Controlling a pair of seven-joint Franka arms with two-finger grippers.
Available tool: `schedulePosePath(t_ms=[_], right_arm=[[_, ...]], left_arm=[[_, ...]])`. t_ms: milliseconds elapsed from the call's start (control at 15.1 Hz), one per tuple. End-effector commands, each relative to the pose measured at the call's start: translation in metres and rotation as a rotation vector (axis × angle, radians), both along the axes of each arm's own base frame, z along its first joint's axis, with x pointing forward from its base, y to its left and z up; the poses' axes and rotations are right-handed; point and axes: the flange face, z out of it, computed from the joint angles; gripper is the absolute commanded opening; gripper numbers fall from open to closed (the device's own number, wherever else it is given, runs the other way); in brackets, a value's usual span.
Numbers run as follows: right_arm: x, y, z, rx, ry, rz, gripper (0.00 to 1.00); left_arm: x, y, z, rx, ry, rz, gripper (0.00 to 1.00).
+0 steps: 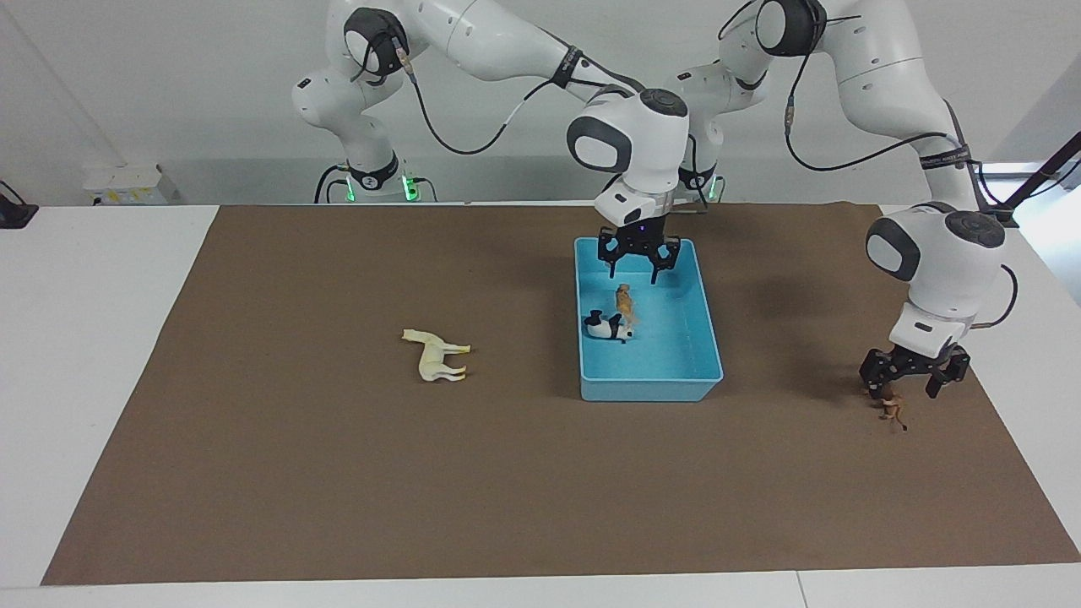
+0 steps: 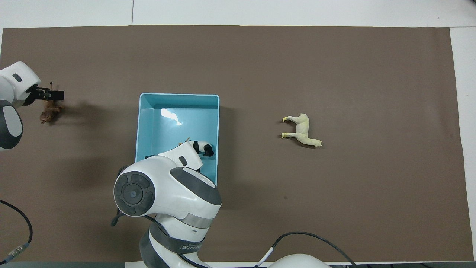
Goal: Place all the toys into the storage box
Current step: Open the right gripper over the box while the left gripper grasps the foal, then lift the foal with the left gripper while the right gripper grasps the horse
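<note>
The light-blue storage box (image 1: 650,390) (image 2: 177,96) sits mid-mat. Inside it the panda (image 1: 608,328) (image 2: 204,148) lies with the orange tiger (image 1: 624,302) against it. My right gripper (image 1: 638,263) hangs open just above the tiger, its fingertips clear of it; in the overhead view its own wrist hides it. The cream horse (image 1: 437,357) (image 2: 302,130) lies on the mat toward the right arm's end. My left gripper (image 1: 910,384) (image 2: 51,95) is open and low over the brown lion (image 1: 889,408) (image 2: 48,114), its fingers astride the part farther from the robots.
A brown mat (image 1: 338,473) covers the white table (image 1: 84,338). The right arm's forearm and wrist (image 2: 167,190) cover the box's nearer end from above. A black cable (image 2: 22,238) lies at the mat's corner by the left arm.
</note>
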Motion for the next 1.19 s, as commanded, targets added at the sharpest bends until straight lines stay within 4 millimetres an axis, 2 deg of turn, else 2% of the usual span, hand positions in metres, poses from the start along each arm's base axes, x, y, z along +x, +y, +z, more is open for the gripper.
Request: schedulePosePath(t_ms=[0,133,265,464,597,730,796,863,995,1062,1128], right_arm=[[0.026,-0.025,0.033,-0.02,0.028,-0.083,1.0],[0.06,-0.07,0.061,-0.028,0.022,-0.133,1.0],[0.089,-0.117,0.076,-0.048,0.028,-0.075,1.0],[0.135,-0.187,0.067,-0.08,0.059,-0.062,1.0],[0.158,-0.238,0.051,-0.104,0.093,-0.019,1.0],[0.166,-0.283,0.031,-0.119,0.121,0.039,1.0],[0.164,-0.298,0.018,-0.112,0.133,0.057,1.0],[0.159,-0.31,0.005,-0.09,0.127,0.078,1.0],[0.146,-0.334,-0.024,-0.085,0.115,0.117,1.0],[0.14,-0.344,-0.037,-0.083,0.112,0.132,1.0],[0.136,-0.347,-0.045,-0.08,0.111,0.14,1.0]], left_arm=[[0.006,0.0,-0.018,-0.045,-0.027,0.1,1.0],[0.003,0.002,-0.037,-0.056,-0.003,0.121,1.0],[0.001,0.006,-0.037,-0.059,0.0,0.137,1.0],[-0.009,0.015,-0.046,-0.064,0.021,0.157,1.0],[-0.015,0.016,-0.051,-0.072,0.031,0.179,1.0],[-0.02,0.013,-0.057,-0.079,0.044,0.196,1.0],[-0.021,0.011,-0.057,-0.085,0.048,0.214,1.0],[-0.02,0.005,-0.057,-0.093,0.049,0.231,0.76],[-0.019,0.001,-0.058,-0.104,0.057,0.265,0.21],[-0.02,0.0,-0.058,-0.104,0.068,0.264,0.0],[-0.019,0.0,-0.057,-0.104,0.075,0.265,0.0]])
